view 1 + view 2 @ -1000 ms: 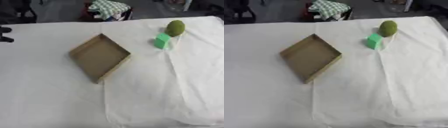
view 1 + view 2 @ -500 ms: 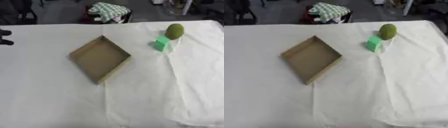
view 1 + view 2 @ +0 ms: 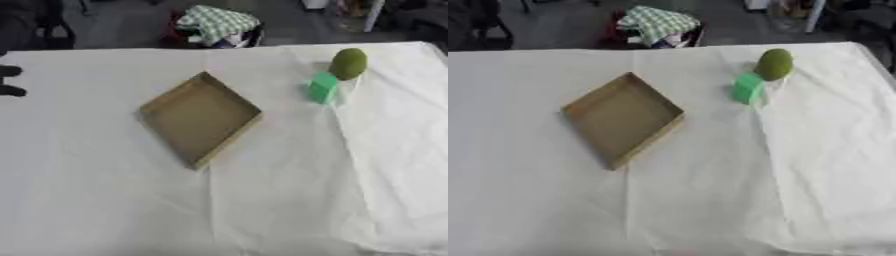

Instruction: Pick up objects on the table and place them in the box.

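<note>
An open, shallow brown cardboard box (image 3: 199, 119) lies cornerwise on the white cloth, left of the middle, with nothing in it. At the far right a small green block (image 3: 322, 88) stands upright. An olive-green egg-shaped object (image 3: 348, 63) stands just behind it and to its right, very close; whether they touch I cannot tell. A black part of my left hand (image 3: 9, 81) shows at the left edge in the left eye view only, well away from the box. My right hand shows in neither view.
A white, creased tablecloth (image 3: 289, 200) covers the whole table. Beyond the far edge a checked cloth (image 3: 217, 22) lies on a seat, and a dark chair (image 3: 483, 20) stands at the upper left.
The whole picture has slid down a little, so the camera has tilted. The box, block and olive-green object keep their places; my left hand stays at the left edge.
</note>
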Action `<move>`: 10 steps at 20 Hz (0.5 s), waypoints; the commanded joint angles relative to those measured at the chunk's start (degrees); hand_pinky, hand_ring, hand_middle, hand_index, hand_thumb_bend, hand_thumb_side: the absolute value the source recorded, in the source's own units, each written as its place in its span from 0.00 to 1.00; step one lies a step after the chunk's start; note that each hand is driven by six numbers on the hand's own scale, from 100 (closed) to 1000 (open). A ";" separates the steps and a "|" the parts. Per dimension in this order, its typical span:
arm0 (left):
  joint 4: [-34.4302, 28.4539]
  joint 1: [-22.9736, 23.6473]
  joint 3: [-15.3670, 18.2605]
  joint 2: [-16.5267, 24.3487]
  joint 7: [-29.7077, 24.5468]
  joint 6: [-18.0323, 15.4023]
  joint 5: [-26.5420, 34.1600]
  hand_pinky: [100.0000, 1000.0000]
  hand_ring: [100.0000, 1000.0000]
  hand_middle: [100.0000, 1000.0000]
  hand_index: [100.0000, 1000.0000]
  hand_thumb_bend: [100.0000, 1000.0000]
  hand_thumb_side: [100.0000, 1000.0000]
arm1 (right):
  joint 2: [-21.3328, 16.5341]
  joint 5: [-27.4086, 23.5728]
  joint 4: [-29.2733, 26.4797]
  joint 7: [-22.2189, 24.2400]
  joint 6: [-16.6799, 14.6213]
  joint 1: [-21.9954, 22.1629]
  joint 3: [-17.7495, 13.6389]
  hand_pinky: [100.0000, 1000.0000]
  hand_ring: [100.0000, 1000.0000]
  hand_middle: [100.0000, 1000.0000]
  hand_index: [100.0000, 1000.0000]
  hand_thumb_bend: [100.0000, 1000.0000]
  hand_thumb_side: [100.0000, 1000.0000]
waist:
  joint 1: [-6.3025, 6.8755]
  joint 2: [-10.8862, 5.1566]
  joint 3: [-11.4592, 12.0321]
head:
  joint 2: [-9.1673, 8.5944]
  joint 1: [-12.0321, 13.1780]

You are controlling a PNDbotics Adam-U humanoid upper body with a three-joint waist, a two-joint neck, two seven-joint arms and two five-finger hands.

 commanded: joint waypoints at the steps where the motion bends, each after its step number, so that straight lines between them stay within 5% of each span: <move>1: -0.40 -0.90 -0.12 0.23 -0.37 -0.02 0.08 0.56 0.69 0.75 0.77 0.20 0.61 | -0.47 2.68 1.31 1.80 -0.32 -0.60 0.60 0.55 0.62 0.69 0.80 0.00 0.20 | 0.03 -0.68 0.11 | 0.02 -0.40; 10: -0.13 -1.11 -0.39 -0.12 -0.94 0.03 0.03 0.56 0.70 0.75 0.78 0.20 0.61 | 1.12 14.52 0.42 8.87 -0.48 -0.13 2.01 0.60 0.70 0.74 0.86 0.06 0.23 | 0.22 -0.39 0.42 | -0.02 -0.69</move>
